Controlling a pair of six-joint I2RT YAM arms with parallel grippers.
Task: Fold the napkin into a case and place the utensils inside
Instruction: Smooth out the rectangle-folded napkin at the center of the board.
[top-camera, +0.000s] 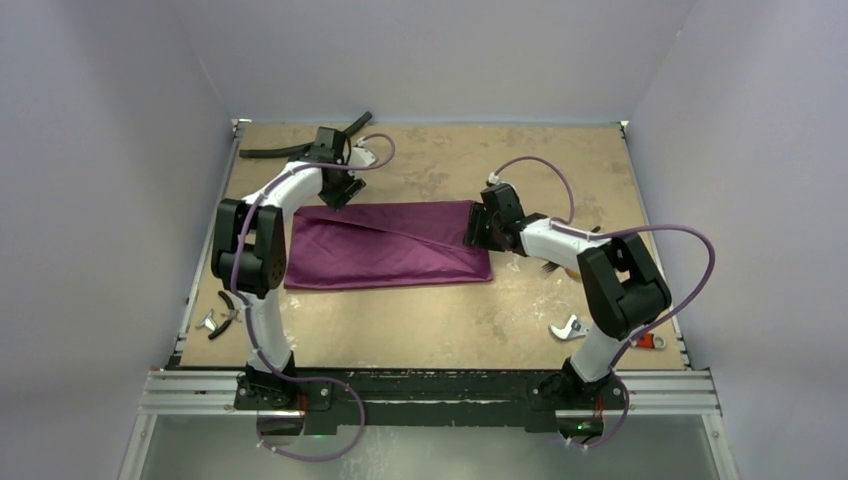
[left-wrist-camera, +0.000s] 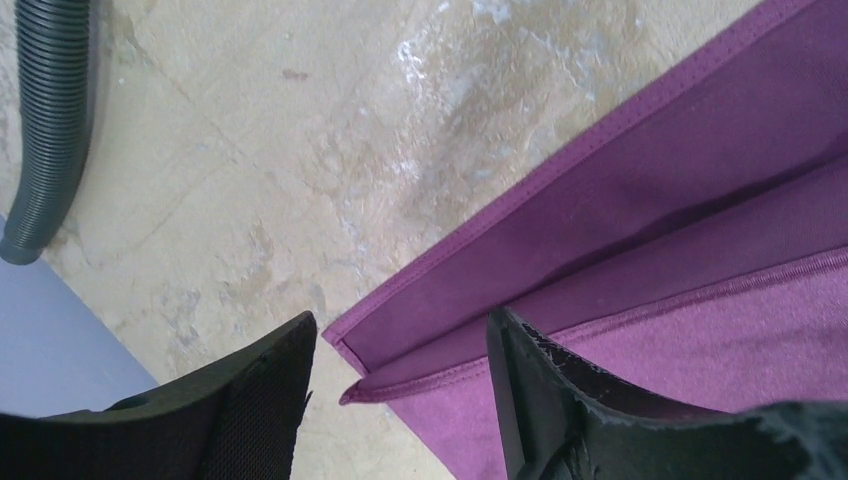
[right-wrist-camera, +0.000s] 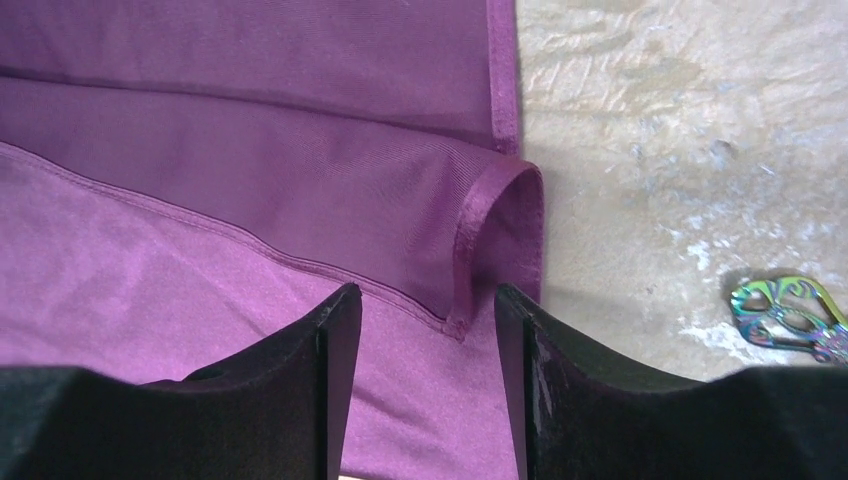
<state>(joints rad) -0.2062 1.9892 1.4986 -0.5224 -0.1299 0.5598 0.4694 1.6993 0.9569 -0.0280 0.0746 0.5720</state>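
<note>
The plum-purple napkin (top-camera: 390, 245) lies flat on the table, folded over into a long rectangle with an upper layer overlapping a lower one. My left gripper (top-camera: 340, 196) is open just above its far-left corner. In the left wrist view, that hemmed corner (left-wrist-camera: 345, 390) lies between the fingers of the left gripper (left-wrist-camera: 400, 335). My right gripper (top-camera: 474, 232) is open over the napkin's right edge. In the right wrist view, a curled-over corner (right-wrist-camera: 500, 240) lies between the fingers of the right gripper (right-wrist-camera: 425, 300). The fork and spoon are not in view. No pouch shape shows.
A black ribbed hose (top-camera: 300, 146) lies at the far left, also seen in the left wrist view (left-wrist-camera: 50, 120). Black pliers (top-camera: 231, 305) and a silvery piece (top-camera: 208, 323) lie near left. A red-handled silver-jawed tool (top-camera: 570, 328) lies near right. A small iridescent metal piece (right-wrist-camera: 790, 315) lies right of the napkin.
</note>
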